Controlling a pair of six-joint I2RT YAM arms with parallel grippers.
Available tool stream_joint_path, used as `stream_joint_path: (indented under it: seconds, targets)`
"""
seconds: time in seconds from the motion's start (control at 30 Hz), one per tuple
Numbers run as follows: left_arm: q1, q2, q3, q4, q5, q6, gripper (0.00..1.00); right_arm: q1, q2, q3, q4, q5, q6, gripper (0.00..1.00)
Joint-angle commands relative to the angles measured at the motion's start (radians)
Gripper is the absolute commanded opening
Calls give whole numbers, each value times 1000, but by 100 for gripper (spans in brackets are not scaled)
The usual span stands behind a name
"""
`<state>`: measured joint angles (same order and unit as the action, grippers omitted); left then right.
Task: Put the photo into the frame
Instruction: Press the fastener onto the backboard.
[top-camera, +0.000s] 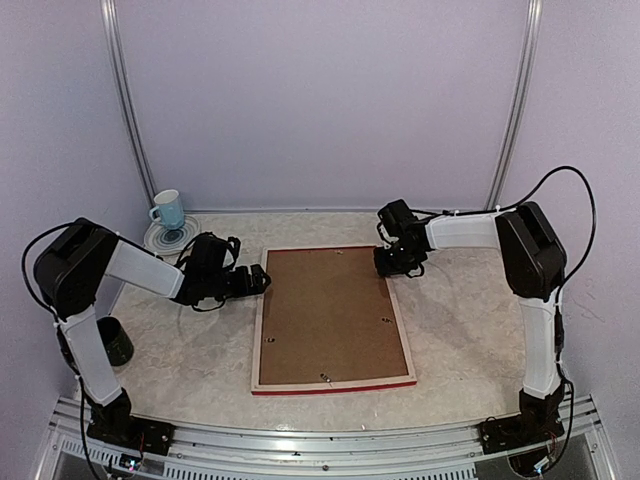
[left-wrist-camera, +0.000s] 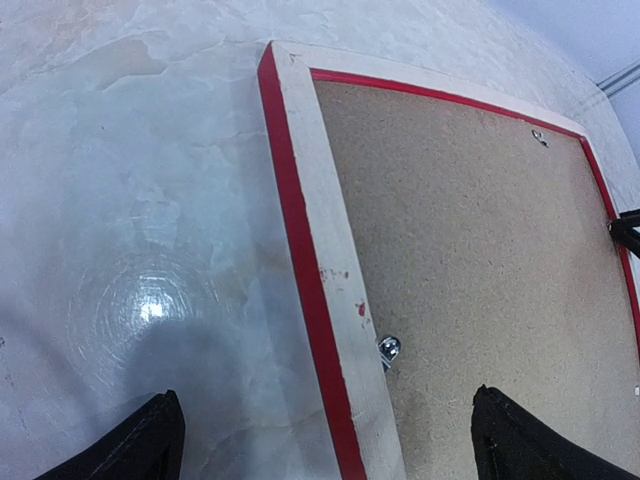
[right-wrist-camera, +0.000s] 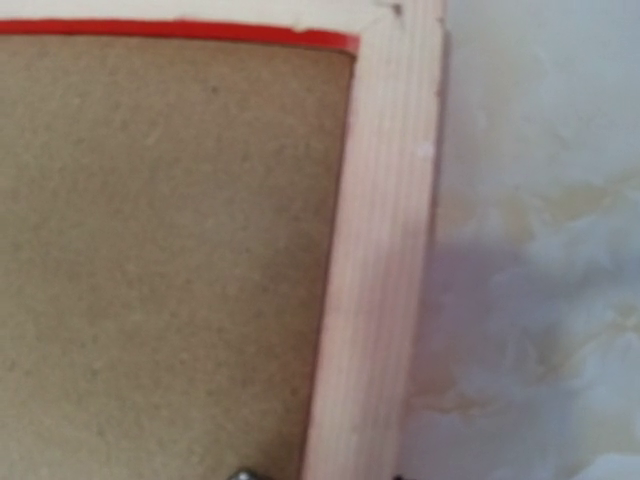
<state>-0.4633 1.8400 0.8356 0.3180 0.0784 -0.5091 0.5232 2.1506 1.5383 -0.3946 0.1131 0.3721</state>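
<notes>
Left gripper (top-camera: 260, 282) sits at the far left corner of the frame (top-camera: 262, 345), its jaws spread wide apart. In the left wrist view its two dark fingers (left-wrist-camera: 150, 440) show at the bottom corners. One is over the bare table (top-camera: 470, 330) outside the frame and the other is over the brown backing board (top-camera: 330, 315). A pale wooden bar with a red outer edge runs between them. Whether the fingers touch the wood cannot be told.

Right gripper (top-camera: 392, 270) is at the frame's far right corner, pointing down at it. Its wrist camera looks closely at that corner, showing the pale bar, a thin red strip, the board on one side and the table on the other. From above the fingers are only a dark mass. The jaws are partly open, but it cannot be told whether they are holding the bar.

The frame lies flat in the middle of the table between the two grippers, pale back up, with red showing along its near edge. The backing board fills it, and a small metal tab (left-wrist-camera: 388, 348) sits at the inner edge of the bar. At the back left of the table a blue cup (top-camera: 168, 210) stands on a saucer (top-camera: 160, 240), well apart from the frame.
</notes>
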Motion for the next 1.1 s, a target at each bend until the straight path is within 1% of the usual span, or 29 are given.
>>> stream_joint_path:
  seconds: [0.0, 0.1, 0.27, 0.67, 0.87, 0.97, 1.07]
  targets:
    - [11, 60, 13, -133, -29, 0, 99, 3, 54, 16, -55, -9, -48, 31]
    - [11, 77, 24, -150, -32, 1, 98, 3, 60, 32, -71, -39, -73, 34]
    - [11, 94, 33, -158, -22, 1, 98, 3, 65, 58, -105, -81, -115, 35]
    - [11, 102, 37, -158, -14, -1, 97, 1, 37, 70, -158, -78, -160, 36]
    - [10, 106, 38, -158, -10, -3, 97, 1, 55, 78, -166, -50, -154, 31]
    - [11, 109, 37, -158, -10, -3, 97, 1, 66, 77, -170, -6, -145, 29]
    - [11, 110, 38, -157, -10, -4, 97, 2, 60, 74, -167, 13, -138, 24]
